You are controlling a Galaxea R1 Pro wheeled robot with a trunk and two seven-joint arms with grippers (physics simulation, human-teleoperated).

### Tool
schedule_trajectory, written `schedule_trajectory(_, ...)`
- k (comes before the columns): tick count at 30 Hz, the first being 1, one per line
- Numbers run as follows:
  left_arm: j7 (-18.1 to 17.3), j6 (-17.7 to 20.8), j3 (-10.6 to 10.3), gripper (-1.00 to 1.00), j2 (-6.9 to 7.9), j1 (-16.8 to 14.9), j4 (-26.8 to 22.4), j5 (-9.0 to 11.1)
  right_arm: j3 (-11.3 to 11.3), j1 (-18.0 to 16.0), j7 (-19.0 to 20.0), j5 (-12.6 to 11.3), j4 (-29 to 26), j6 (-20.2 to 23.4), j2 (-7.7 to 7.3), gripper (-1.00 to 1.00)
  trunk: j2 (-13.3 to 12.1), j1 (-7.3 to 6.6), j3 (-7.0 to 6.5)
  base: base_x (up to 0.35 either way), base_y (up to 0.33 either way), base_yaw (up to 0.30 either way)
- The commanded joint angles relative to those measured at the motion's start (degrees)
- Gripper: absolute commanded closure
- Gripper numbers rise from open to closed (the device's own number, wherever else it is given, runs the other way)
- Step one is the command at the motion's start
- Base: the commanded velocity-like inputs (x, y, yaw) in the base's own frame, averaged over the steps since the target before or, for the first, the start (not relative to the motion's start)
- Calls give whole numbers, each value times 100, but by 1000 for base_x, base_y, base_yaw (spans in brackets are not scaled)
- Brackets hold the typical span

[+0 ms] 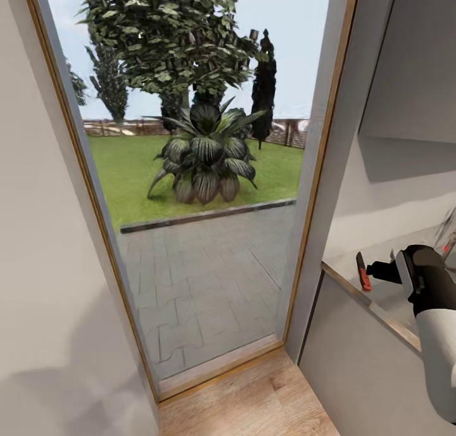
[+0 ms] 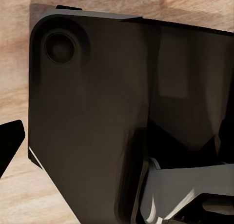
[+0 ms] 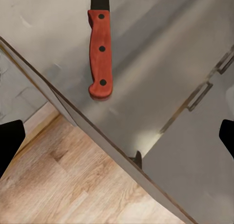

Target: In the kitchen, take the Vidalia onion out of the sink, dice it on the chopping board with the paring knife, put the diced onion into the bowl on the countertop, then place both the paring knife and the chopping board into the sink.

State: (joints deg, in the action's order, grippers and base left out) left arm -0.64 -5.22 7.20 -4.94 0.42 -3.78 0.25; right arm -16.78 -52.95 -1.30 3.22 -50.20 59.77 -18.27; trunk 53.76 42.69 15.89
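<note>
Glass door [image 1: 196, 202] facing garden, wood floor [image 1: 253, 404], knife [image 3: 100, 53] lying on grey counter [image 3: 146, 63], right tool [image 3: 117, 141] spread above it, left tool's state unclear

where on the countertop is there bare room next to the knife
The grey countertop is bare on both sides of the paring knife and past its handle end, up to the wood front edge. The open right end effector hangs over that edge. Nothing shown here is crowded.
</note>
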Motion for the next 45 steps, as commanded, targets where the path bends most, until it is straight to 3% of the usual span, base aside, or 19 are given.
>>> schedule_trajectory(1,-7,-6,36,-100,-1,2,-9,2,-4,-4,14,29,-3,23,3,-100,5,1,6,0,0,0)
schedule_trajectory(11,-7,-6,36,-100,-2,2,-9,2,-1,-4,17,21,-13,23,16,-100,5,1,6,11,0,0)
schedule_trajectory(23,-7,-6,36,-100,-1,2,-9,5,10,-5,11,21,-16,23,17,-100,5,1,6,218,0,0)
schedule_trajectory(45,-7,-6,37,-100,0,2,-9,4,76,-5,7,24,-7,23,30,-100,5,1,6,7,0,0)
